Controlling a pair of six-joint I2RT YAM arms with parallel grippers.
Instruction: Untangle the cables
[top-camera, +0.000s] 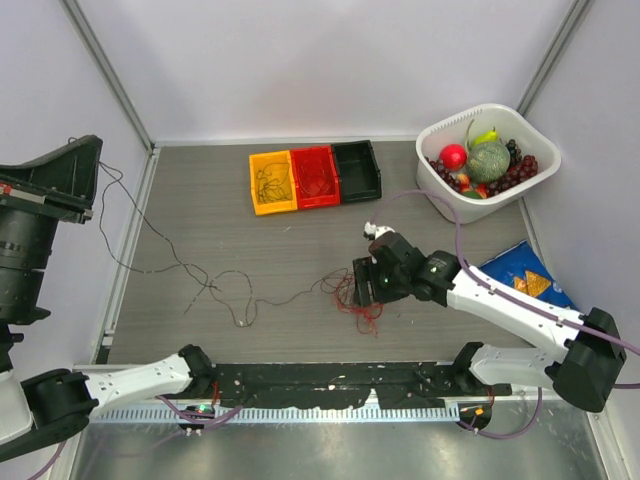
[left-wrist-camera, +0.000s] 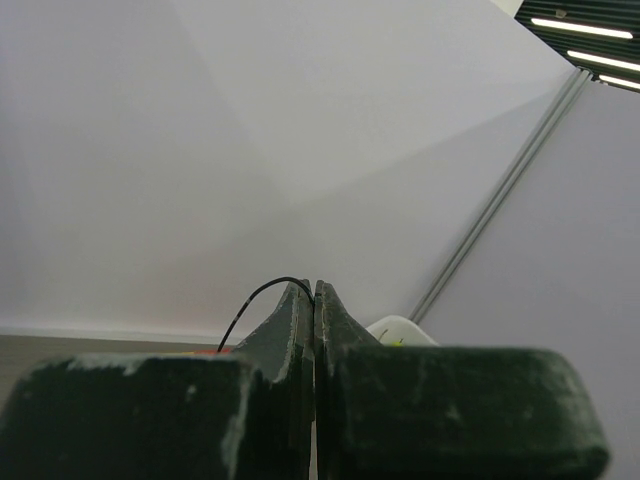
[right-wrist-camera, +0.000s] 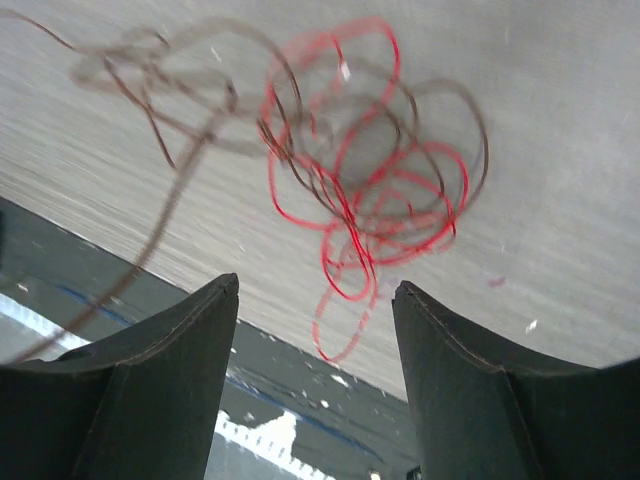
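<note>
My left gripper (top-camera: 88, 162) is raised high at the far left and is shut on a thin black cable (top-camera: 150, 262). In the left wrist view the cable (left-wrist-camera: 262, 293) comes out of the closed fingertips of that gripper (left-wrist-camera: 314, 286). It drops to the table and trails right to a tangle of red cable (top-camera: 366, 312) and dark loops. My right gripper (top-camera: 362, 284) is open just above this tangle. In the right wrist view the red loops (right-wrist-camera: 372, 205) and a dark brown cable (right-wrist-camera: 180, 80) lie on the table ahead of the open, empty gripper (right-wrist-camera: 315, 287).
Yellow (top-camera: 272, 184), red (top-camera: 314, 177) and black (top-camera: 357, 171) bins stand in a row at the back, the first two holding coiled wire. A white basket (top-camera: 436, 132) of fruit is at the back right. A blue bag (top-camera: 524, 276) lies at the right.
</note>
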